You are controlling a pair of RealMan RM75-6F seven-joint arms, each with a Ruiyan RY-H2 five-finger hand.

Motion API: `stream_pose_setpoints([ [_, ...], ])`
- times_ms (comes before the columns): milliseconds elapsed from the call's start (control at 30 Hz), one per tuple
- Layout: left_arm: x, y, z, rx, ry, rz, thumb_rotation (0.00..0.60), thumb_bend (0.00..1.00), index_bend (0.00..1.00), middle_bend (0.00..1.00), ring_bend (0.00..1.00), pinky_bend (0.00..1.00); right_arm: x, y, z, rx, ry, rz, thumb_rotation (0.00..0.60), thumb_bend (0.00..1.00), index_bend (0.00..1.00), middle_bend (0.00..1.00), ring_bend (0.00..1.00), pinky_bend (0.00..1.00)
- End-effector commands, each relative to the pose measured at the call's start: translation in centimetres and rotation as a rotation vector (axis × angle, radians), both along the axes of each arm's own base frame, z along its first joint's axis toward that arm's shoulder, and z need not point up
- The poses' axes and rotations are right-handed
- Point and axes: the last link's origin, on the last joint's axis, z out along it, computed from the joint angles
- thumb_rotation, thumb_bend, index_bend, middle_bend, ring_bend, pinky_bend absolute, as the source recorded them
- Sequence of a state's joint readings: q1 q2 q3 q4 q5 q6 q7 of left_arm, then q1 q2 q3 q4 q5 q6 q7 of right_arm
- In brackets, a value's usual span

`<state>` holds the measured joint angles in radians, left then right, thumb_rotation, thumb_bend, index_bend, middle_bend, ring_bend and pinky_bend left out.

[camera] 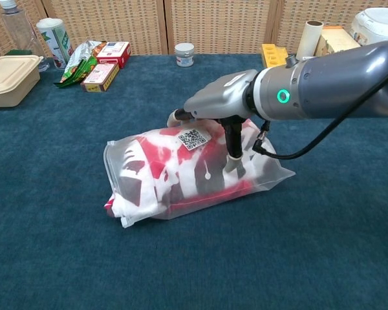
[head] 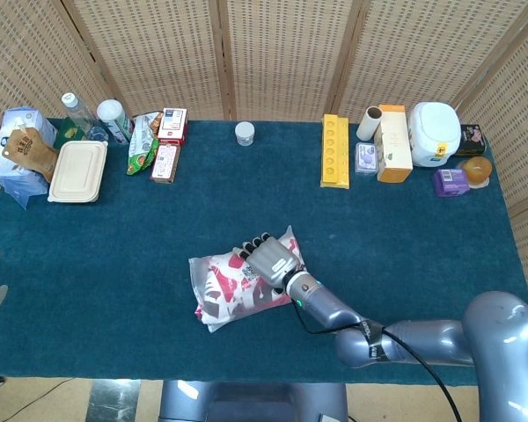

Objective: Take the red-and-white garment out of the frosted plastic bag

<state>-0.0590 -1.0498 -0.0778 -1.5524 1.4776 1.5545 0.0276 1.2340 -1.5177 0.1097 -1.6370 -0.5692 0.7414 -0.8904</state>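
Bag: 1 frosted plastic bag, lying mid counter, still packed.
Garment: 1, red-and-white, inside bag; prob. soft, light.
Film: likely slick; grip at an end, not the middle.
Right hand: 1, fingers spread, pressing bag top, nothing grasped.
Left hand: only fingertips seen, at left edge.

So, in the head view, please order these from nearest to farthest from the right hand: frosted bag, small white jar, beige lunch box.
1. Frosted bag, under the right hand.
2. Small white jar, far edge, centre.
3. Beige lunch box, far left.
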Motion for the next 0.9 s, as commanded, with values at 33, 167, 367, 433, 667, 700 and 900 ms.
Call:
stream_pose_setpoints([
  [33,0.0,0.0,-0.1,-0.006,0.0,-0.005,0.6,0.24,0.33,0.35,0.28,0.34,0.5,0.1,-1.1,-0.027,0.032,0.017,0.6,0.08,0.25,0.36,0.41,0.37],
  [167,0.4,0.0,-0.5,-0.025,0.0,-0.025,0.6,0.24,0.33,0.35,0.28,0.34,0.6,-0.1,-1.5,-0.061,-0.086,0.015,0.6,0.12,0.55,0.67,0.74,0.64],
  [367,0.7,0.3,-0.9,-0.049,0.003,-0.036,0.6,0.24,0.33,0.35,0.28,0.34,-0.9,-0.7,-0.4,-0.042,-0.228,-0.02,0.6,0.14,0.75,0.86,0.98,0.87],
  [433,1.0,0.5,-1.0,-0.06,0.01,-0.05,0.6,0.24,0.33,0.35,0.28,0.34,-1.3,-0.9,0.5,-0.015,-0.293,-0.072,0.6,0.14,0.77,0.87,1.0,0.9],
  [667,2.8,1.8,-1.3,-0.104,0.04,-0.117,0.6,0.24,0.33,0.35,0.28,0.36,-3.2,-1.5,3.6,0.065,-0.42,-0.196,0.6,0.14,0.8,0.9,1.0,0.95],
  [700,3.1,2.1,-1.4,-0.113,0.047,-0.13,0.6,0.24,0.33,0.35,0.28,0.36,-3.5,-1.6,4.1,0.077,-0.437,-0.213,0.6,0.14,0.8,0.9,1.0,0.96],
  [900,4.9,3.8,-1.8,-0.161,0.086,-0.21,0.6,0.24,0.33,0.36,0.32,0.39,-4.7,-1.5,5.6,0.127,-0.498,-0.271,0.6,0.14,0.81,0.91,1.0,0.97],
])
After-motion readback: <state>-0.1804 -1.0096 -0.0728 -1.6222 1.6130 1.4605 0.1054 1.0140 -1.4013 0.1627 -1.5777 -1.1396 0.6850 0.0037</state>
